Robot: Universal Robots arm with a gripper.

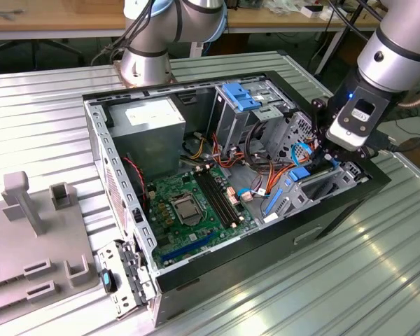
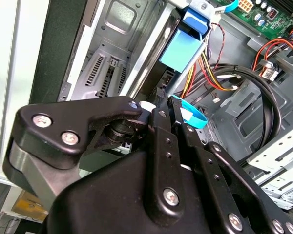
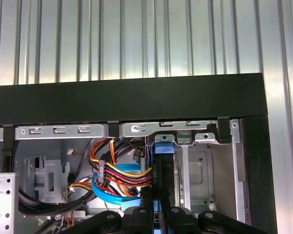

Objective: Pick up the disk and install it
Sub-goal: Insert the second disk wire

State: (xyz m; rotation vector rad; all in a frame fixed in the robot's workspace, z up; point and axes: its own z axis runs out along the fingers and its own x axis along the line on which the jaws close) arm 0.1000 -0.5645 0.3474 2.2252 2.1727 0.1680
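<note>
Up close in the first wrist view, the gripper (image 3: 156,210) has its 2 fingers closed on something thin inside the open computer case (image 1: 350,199); beyond lies the ribbed metal table (image 3: 136,39).

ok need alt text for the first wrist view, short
The gripper holds something thin near the black edge of an open computer case. Orange, yellow and blue cables bunch beside it, and a ribbed metal table lies beyond.
</note>
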